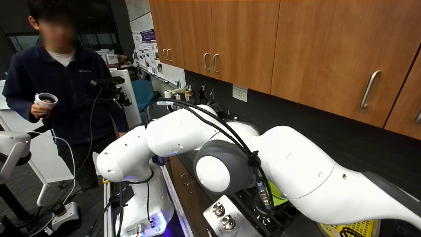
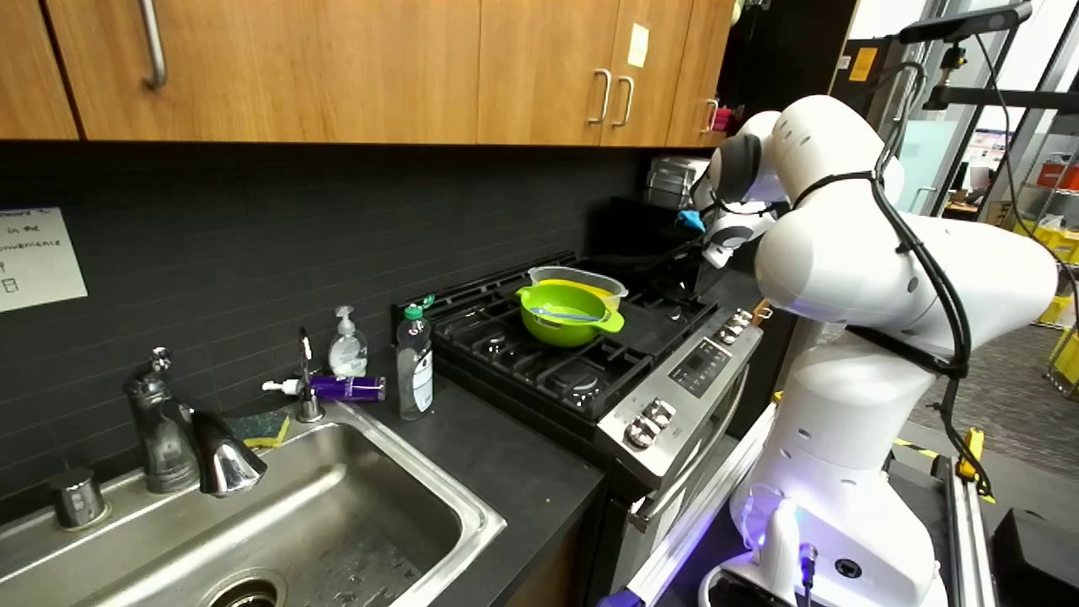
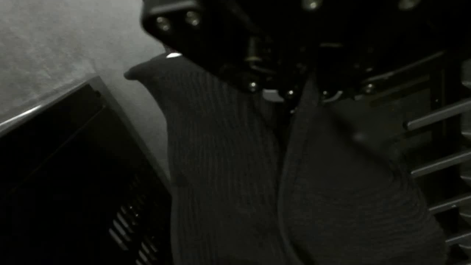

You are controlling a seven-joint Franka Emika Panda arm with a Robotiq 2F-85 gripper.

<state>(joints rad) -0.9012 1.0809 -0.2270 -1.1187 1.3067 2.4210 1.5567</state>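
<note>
In the wrist view my gripper (image 3: 308,92) comes in from the top, its fingers close together. A dark grey ribbed cloth (image 3: 224,158) hangs below them, and a fold of it runs up between the fingertips, so the gripper is shut on the cloth. The cloth spreads into two broad flaps; the right flap (image 3: 353,191) hangs near several metal bars (image 3: 441,162). The picture is very dark, so the exact pinch is hard to see. In an exterior view the white wrist (image 2: 733,232) is over the far end of the stove (image 2: 582,371), with the fingers not discernible.
A green bowl (image 2: 560,333) with a blue utensil and a clear container (image 2: 590,278) stand on the burners. Nearer are a sink (image 2: 362,506) and soap bottles (image 2: 415,371). Wooden cabinets (image 2: 337,67) hang above. A person (image 1: 65,82) holding a white hand controller stands behind the arm's base.
</note>
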